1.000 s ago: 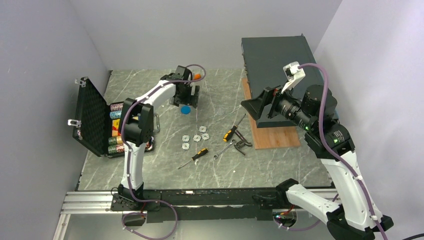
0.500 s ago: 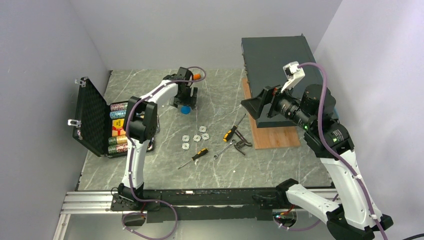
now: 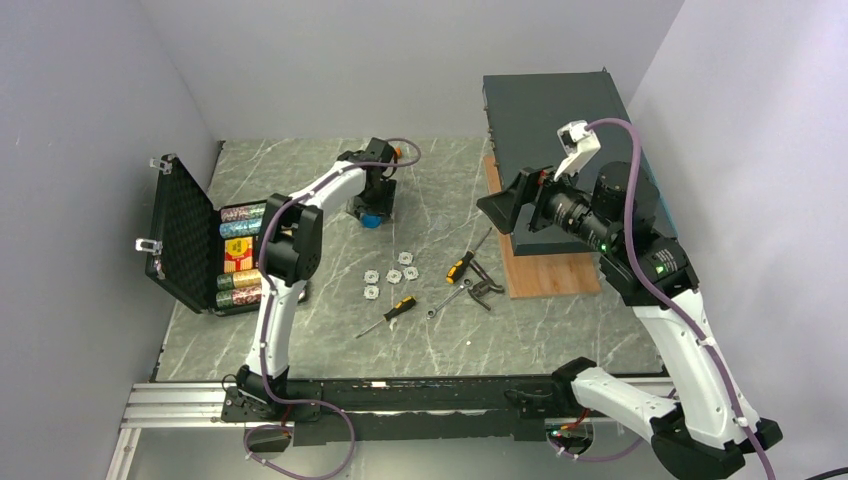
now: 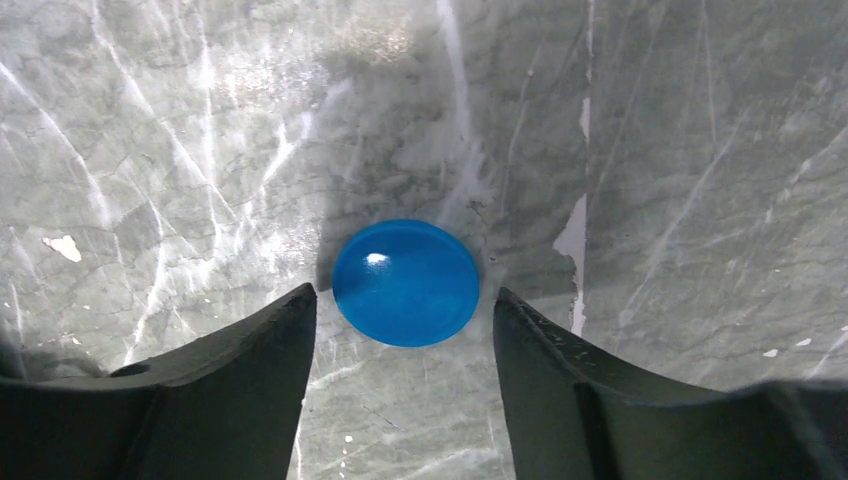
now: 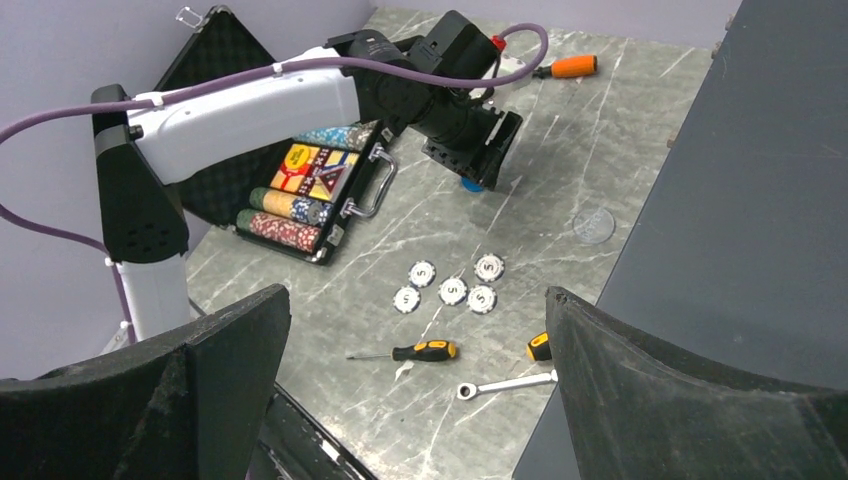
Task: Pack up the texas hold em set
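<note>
Blue disc [image 4: 405, 283] btwn left pincer [image 4: 402, 298] tips, untouched.

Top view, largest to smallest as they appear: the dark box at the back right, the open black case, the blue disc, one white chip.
1. dark box
2. black case
3. blue disc and white chip: about alike; the disc is partly hidden, so I won't rank them.

Left gripper [image 4: 402, 300] was lowered over blue disc [image 4: 405, 282], jaws drawn narrower (small gaps remain); right gripper [image 3: 497, 207] was shifted slightly left.
</note>
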Tool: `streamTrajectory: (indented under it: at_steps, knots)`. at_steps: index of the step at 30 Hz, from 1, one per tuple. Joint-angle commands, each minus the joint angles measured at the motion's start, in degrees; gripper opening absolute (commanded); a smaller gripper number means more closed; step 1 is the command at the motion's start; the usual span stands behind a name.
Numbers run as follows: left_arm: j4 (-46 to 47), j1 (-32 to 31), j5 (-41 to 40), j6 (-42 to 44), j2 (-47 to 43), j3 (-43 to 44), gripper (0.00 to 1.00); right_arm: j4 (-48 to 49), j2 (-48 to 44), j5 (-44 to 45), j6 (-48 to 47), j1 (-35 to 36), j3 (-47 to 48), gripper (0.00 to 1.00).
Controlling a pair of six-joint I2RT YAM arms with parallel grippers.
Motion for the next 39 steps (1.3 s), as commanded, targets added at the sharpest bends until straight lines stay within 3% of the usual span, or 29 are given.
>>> streamTrajectory:
  at_steps: [1,19,27,32,36,39]
  knots:
    - [-3.3,-0.4,-1.5,-0.1,2.2,2.5,0.66,1.9,-0.6,-0.4,1.0,0.0,2.6,1.00]
    - [-6.1,1.3,4.8,1.9,6.7,6.2,0.58,-0.5,-2.0,1.1,0.1,-0.1,4.3,1.00]
    - [-6.4,1.3,2.5,3.0,3.7,6.1,0.35,-0.2,-1.9,0.3,1.2,-0.1,3.9,1.00]
    - [-5.9,2.0,1.3,1.6,-4.8,4.1,0.16,-0.6,-2.6,0.9,0.4,-0.1,3.0,1.00]
    - [-3.9,3.9,-1.6,0.1,-13.6,-1.8,0.13,-1.1,-1.9,0.4,0.4,0.0,4.0,1.00]
    - [-4.7,8.1,-3.0,-4.0,-18.9,-4.9,0.00,0.1,-1.9,0.3,1.0,0.0,3.1,1.00]
